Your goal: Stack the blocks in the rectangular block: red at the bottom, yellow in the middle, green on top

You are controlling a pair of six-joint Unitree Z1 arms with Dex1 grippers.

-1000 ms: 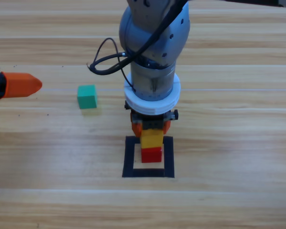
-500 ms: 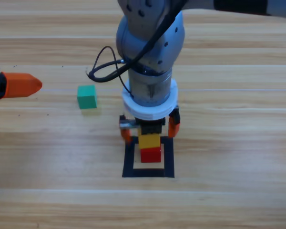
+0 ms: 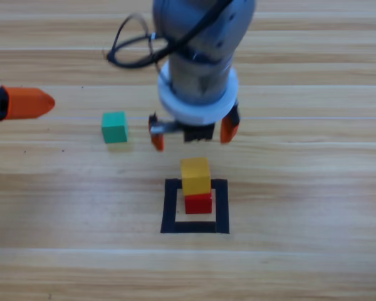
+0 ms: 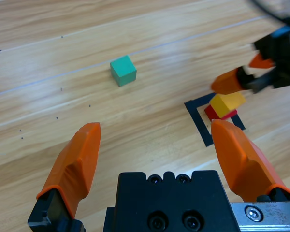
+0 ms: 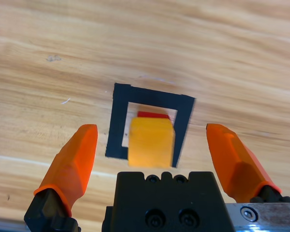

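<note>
A yellow cube (image 3: pixel 195 175) sits on a red cube (image 3: pixel 198 203) inside the black tape frame (image 3: pixel 171 207). My right gripper (image 3: pixel 193 133) hangs open above and just behind the stack, holding nothing. In the right wrist view the yellow cube (image 5: pixel 151 142) lies between the spread jaws and hides most of the red cube (image 5: pixel 153 115) within the frame (image 5: pixel 117 121). The green cube (image 3: pixel 114 126) rests alone on the table left of the right arm. My left gripper (image 3: pixel 26 104) is at the left edge; its wrist view shows it open, with the green cube (image 4: pixel 123 70) ahead.
Bare wooden table surrounds the frame on all sides. The right arm's grey body and black cable (image 3: pixel 128 50) rise over the table's back middle. In the left wrist view the right gripper (image 4: pixel 241 77) hovers by the stack (image 4: pixel 224 105).
My right gripper opened, let go of the yellow cube on the red one, and rose up and back away from the stack. The left arm moved slightly.
</note>
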